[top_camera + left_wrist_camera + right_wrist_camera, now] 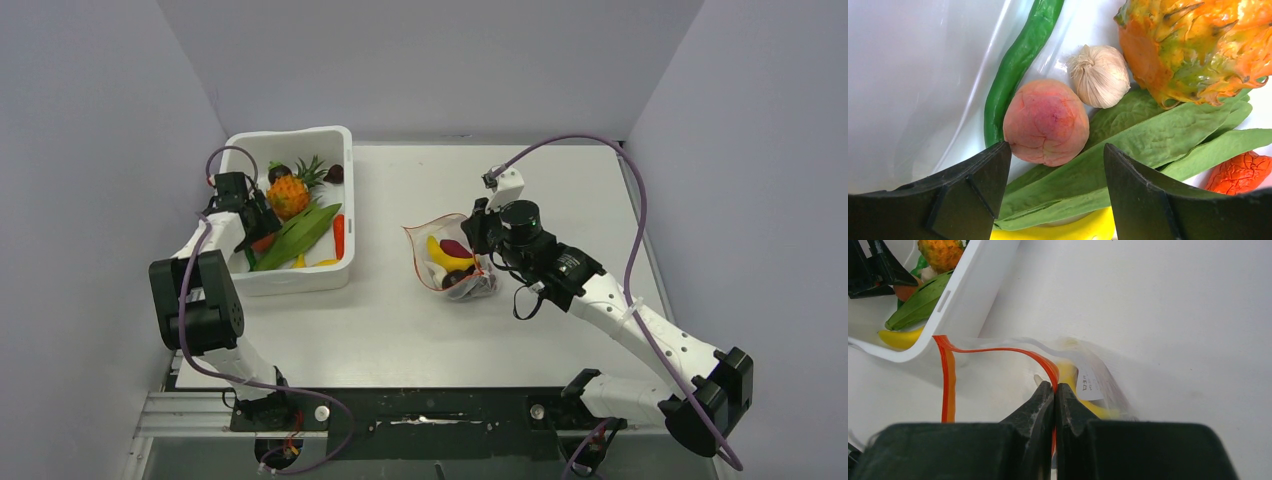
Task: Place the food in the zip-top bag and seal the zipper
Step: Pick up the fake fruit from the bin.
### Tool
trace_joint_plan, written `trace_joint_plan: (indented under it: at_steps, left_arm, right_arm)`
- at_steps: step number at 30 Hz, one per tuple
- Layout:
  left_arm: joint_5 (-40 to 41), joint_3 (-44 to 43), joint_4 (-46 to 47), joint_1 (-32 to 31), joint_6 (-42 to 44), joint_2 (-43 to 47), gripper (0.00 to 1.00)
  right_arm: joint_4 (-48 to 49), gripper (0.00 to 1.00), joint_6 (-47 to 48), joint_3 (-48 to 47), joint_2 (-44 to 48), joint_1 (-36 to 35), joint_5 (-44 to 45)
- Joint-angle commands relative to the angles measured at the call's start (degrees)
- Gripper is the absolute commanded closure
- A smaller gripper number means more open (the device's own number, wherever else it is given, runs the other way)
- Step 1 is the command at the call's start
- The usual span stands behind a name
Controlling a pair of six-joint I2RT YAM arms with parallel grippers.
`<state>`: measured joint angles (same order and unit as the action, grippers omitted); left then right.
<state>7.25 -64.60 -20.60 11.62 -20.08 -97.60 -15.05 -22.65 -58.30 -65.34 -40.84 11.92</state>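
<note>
One pinch: right hand (1054,388) on zipper (948,380) (left hand (1056,147) spread).

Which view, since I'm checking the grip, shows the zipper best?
Right wrist: the zipper sits close up, pinched between the right fingers. The top view shows only a thin red outline of it; the left wrist view shows none.

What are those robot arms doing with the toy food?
The right end effector pinches the zipper of the zip-top bag, holding its mouth open on the table; a banana already lies inside. The left end effector hangs open in the white tub, just over a red-orange round fruit, probably about to grab it.
</note>
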Motion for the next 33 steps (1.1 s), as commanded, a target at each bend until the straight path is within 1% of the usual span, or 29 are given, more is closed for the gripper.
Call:
trace_joint_plan:
  at_steps: [1,7,14,18,22,27,33]
  left_arm:
    - [-0.60,-3.34,1.73,0.86,1.12,-1.45,0.33]
    - [-0.66,-4.45,1.47,0.84,1.44,-2.60,0.34]
    - [-1.41,-4.40,1.56,0.86,1.51,-3.23,0.43]
    - [-1.44,-4.70,1.18,0.78,1.53,-2.58,0.52]
    - [-1.40,-5.01,0.50,0.65,1.46,-1.20,0.58]
    - [-0.54,-5.10,-0.16,0.04,0.94,0.62,0.62]
    - [0.27,-5.10,-1.03,-0.82,0.14,3.23,0.65]
  right_arm:
    - [3.79,1.00,0.65,-2.89,1.07,0.33,0.20]
    - [4.15,1.00,-0.02,-2.25,1.58,0.33,0.21]
    - [4.15,1.00,-0.12,-2.25,1.79,0.32,0.24]
    - [4.06,1.00,-0.39,-2.26,1.91,0.32,-0.06]
    - [3.97,1.00,-0.45,-2.08,2.29,0.38,0.03]
    - [3.51,1.00,-1.15,-2.06,2.41,0.37,-0.06]
    - [2.98,1.00,-2.80,-1.85,2.26,0.34,-0.24]
